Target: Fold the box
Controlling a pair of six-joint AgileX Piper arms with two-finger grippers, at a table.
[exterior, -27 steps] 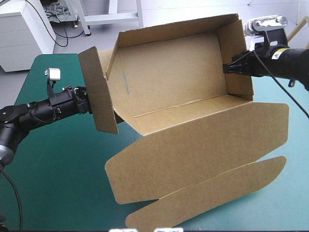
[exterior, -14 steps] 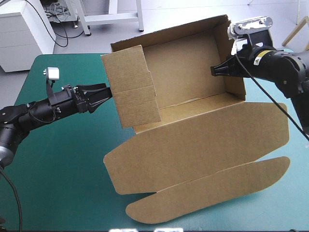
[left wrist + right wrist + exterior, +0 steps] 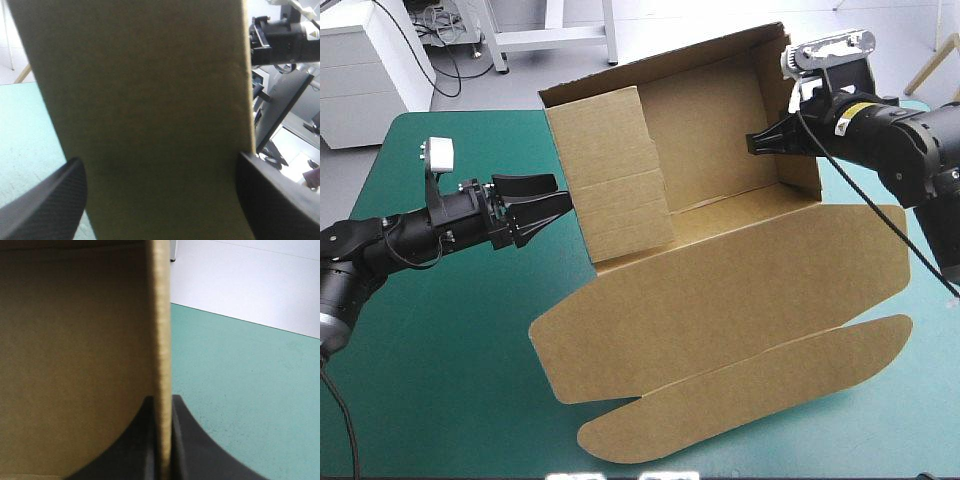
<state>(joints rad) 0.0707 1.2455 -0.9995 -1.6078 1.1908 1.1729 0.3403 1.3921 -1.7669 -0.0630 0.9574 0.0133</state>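
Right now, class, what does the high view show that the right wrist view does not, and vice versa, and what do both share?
Only the high view: the left gripper, jaws open, facing the raised end flap, and the unfolded lid. Only the right wrist view: the wall edge-on, between the shut jaws of the right gripper. Both: the brown box and teal-green cover.

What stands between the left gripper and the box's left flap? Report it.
Nothing visible. The left gripper is open, the left flap of the box straight ahead between its spread fingers. The right gripper is shut on the opposite wall.
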